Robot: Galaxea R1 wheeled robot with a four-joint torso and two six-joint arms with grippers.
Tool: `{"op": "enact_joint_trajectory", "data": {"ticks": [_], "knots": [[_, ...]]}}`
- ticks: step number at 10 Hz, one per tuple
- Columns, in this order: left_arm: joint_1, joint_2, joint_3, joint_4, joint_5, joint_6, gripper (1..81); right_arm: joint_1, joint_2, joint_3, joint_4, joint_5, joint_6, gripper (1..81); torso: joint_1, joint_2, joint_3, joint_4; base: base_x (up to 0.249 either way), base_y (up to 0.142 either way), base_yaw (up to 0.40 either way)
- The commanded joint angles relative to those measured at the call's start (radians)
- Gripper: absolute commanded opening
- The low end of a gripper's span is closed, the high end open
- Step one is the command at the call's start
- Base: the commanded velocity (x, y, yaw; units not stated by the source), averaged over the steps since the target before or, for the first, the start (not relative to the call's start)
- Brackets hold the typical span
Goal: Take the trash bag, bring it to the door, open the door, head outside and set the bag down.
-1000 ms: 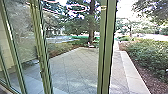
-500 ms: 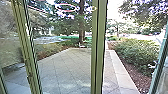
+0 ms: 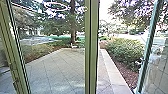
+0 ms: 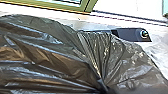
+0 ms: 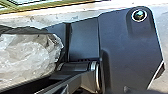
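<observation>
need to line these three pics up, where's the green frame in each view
Head view: green frame, one post near the middle, another at the left.
Left wrist view: a corner of it at the edge, beyond the black trash bag.
Right wrist view: a strip at the edge, past the dark plate.
Landmark both wrist views share: that plate's round fitting.

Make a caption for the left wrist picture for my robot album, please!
A shiny dark trash bag, its wrinkly folds gathered together, with a green frame beyond.

No readable text or signs anywhere
</observation>
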Motion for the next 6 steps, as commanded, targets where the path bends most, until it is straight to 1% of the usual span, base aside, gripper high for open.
{"op": "enact_joint_trajectory", "data": {"ticks": [1, 3, 6], "knots": [[-0.072, -0.003, 0.003, 0.006, 0.052, 0.006, 1.0, 0.062, 0.01, 0.006, 0.004, -0.047, -0.003, 81.1, 0.0, 0.0, 0.0, 0.0, 0.0, 0.0, -0.197], [-0.072, -0.003, 0.003, 0.006, 0.053, 0.006, 1.0, 0.062, 0.01, 0.004, 0.004, -0.048, -0.003, 81.1, 0.0, 0.0, 0.0, 0.0, 0.0, 0.0, -0.124], [-0.073, -0.004, 0.001, 0.006, 0.056, 0.006, 1.0, 0.06, 0.011, 0.004, 0.004, -0.047, -0.004, 81.1, 0.0, 0.0, 0.0, 0.0, 0.0, 0.0, 0.0]]}}
